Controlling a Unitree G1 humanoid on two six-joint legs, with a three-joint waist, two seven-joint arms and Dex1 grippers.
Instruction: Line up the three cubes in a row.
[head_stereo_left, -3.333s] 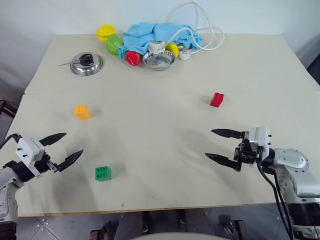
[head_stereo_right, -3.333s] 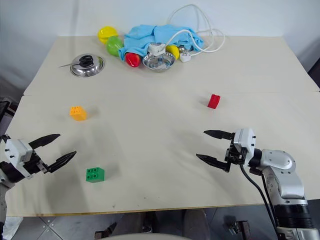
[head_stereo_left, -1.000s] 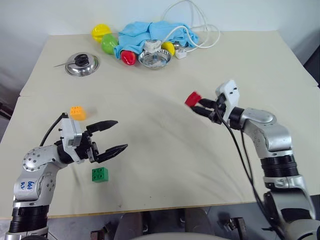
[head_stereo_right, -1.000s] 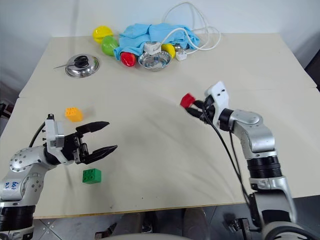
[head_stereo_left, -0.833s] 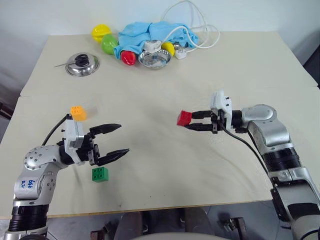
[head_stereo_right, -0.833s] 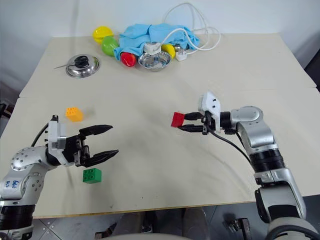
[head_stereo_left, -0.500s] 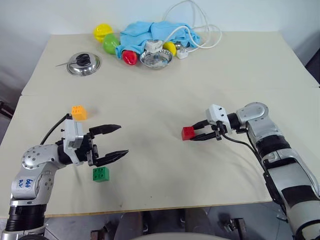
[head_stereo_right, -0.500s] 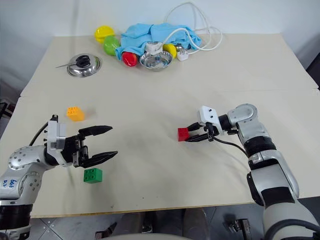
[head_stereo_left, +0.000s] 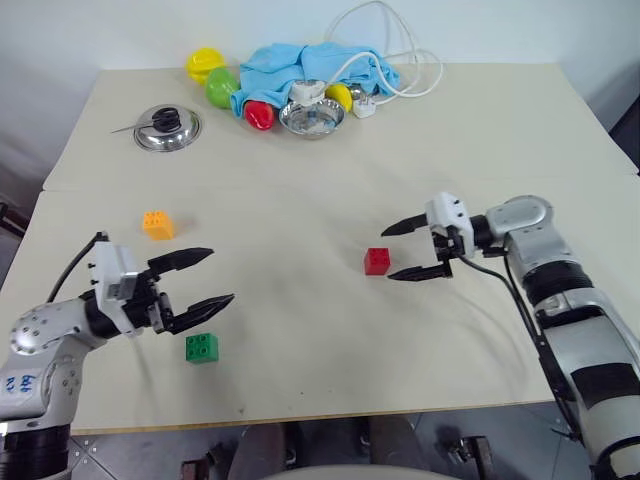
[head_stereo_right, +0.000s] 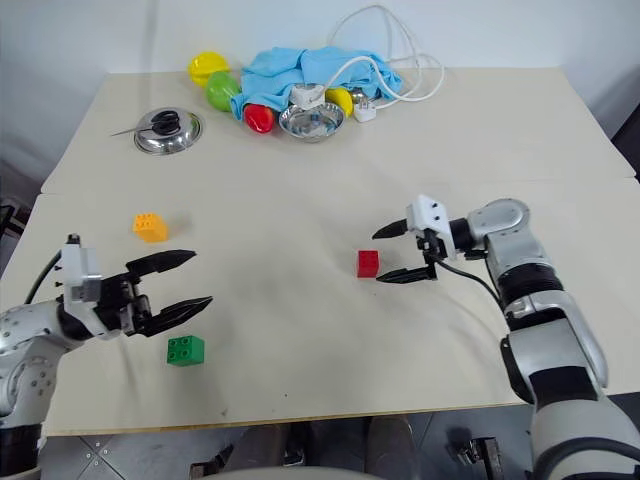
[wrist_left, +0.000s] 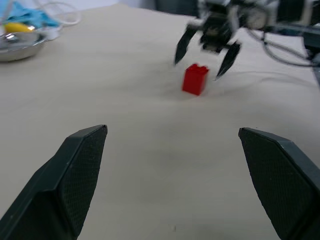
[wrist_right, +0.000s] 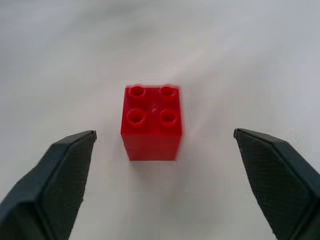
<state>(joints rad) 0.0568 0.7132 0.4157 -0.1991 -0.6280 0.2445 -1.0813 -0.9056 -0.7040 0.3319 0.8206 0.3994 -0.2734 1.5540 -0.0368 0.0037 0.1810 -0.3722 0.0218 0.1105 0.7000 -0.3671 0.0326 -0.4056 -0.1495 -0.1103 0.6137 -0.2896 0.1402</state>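
Your right gripper (head_stereo_left: 410, 250) stands wide beside the standing red cube (head_stereo_left: 377, 261); green cube (head_stereo_left: 201, 347) and orange cube (head_stereo_left: 157, 224) remain unaligned, left gripper (head_stereo_left: 200, 279) spread, empty.

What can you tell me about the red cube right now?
The red cube is a small, glossy plastic building block with four round studs on top. It sits upright, studs up, alone on the beige table near its middle. Nothing touches it: the right end effector hovers just beside it, fingers spread open.
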